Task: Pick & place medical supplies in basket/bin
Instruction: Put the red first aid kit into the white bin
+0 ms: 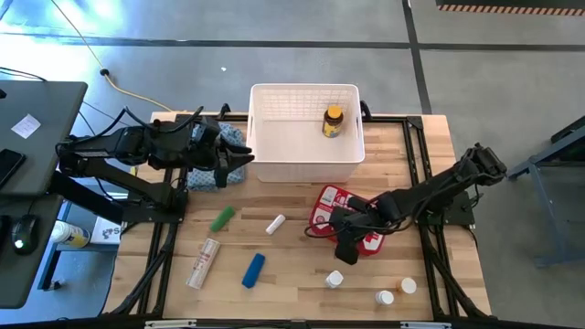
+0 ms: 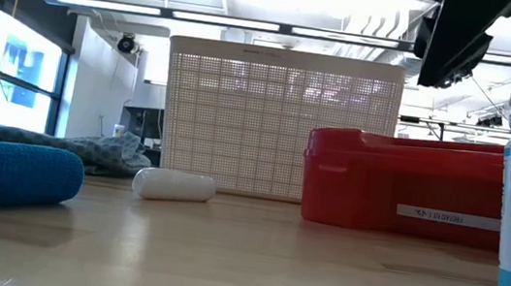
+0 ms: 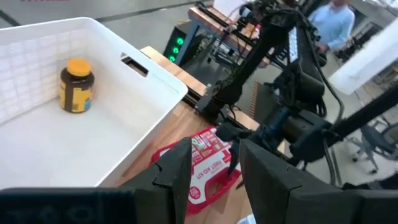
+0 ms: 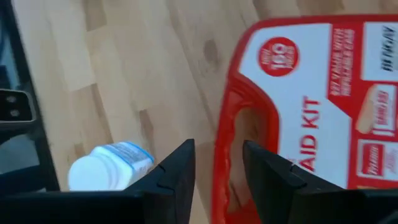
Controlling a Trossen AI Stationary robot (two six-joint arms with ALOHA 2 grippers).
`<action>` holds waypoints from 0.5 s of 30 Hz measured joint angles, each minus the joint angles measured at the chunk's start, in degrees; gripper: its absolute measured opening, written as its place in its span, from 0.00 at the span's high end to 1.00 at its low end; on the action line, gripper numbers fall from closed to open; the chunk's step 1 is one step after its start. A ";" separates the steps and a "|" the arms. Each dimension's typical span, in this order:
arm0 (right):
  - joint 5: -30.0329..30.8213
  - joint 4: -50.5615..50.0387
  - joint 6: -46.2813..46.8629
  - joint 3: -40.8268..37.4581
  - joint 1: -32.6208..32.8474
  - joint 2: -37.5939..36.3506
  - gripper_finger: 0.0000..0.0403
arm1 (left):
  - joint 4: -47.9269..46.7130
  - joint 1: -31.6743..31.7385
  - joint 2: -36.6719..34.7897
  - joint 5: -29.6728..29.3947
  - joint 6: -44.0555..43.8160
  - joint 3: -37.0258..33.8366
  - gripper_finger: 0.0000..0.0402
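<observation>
The white slotted basket (image 1: 306, 163) stands at the table's far middle, and the amber yellow-capped bottle (image 1: 333, 121) stands upright inside it. The red first-aid case (image 1: 329, 203) lies flat just near of the basket. My right gripper (image 4: 217, 168) is open and hovers over the case's near handle end (image 4: 239, 134); in the low view it hangs well above the case (image 2: 405, 196). My left gripper (image 3: 214, 171) is open and in the air by the basket's left near corner (image 1: 254, 169). A green tube (image 1: 222, 218), a small white tube (image 1: 275, 224), a blue tube (image 1: 253, 270) and a long white tube (image 1: 203, 262) lie on the table.
Three small white pill bottles (image 1: 335, 279) (image 1: 385, 297) (image 1: 408, 286) stand near the table's near right edge. A blue patterned cloth (image 1: 208, 174) lies under my left arm, left of the basket. A desk with devices stands beyond the table's left edge. A person shows in the room behind (image 3: 336, 25).
</observation>
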 joint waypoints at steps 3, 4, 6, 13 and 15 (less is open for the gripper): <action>-0.09 0.11 -1.85 0.00 0.04 0.00 0.69 | -0.17 -0.02 0.13 0.01 -1.55 0.00 0.58; -0.10 0.04 -2.27 0.00 0.02 0.00 0.69 | -0.17 -0.02 0.34 0.01 -2.00 0.00 0.58; -0.06 -0.01 -2.37 0.00 0.02 0.00 0.69 | -0.25 -0.02 0.52 0.64 -3.03 0.02 0.58; -0.06 0.13 -0.91 0.00 0.00 0.00 0.69 | -0.26 -0.02 1.05 1.04 -3.69 0.00 0.58; -0.06 0.17 -0.91 0.00 0.04 0.00 0.69 | -0.20 -0.02 1.10 1.04 -3.72 0.00 0.58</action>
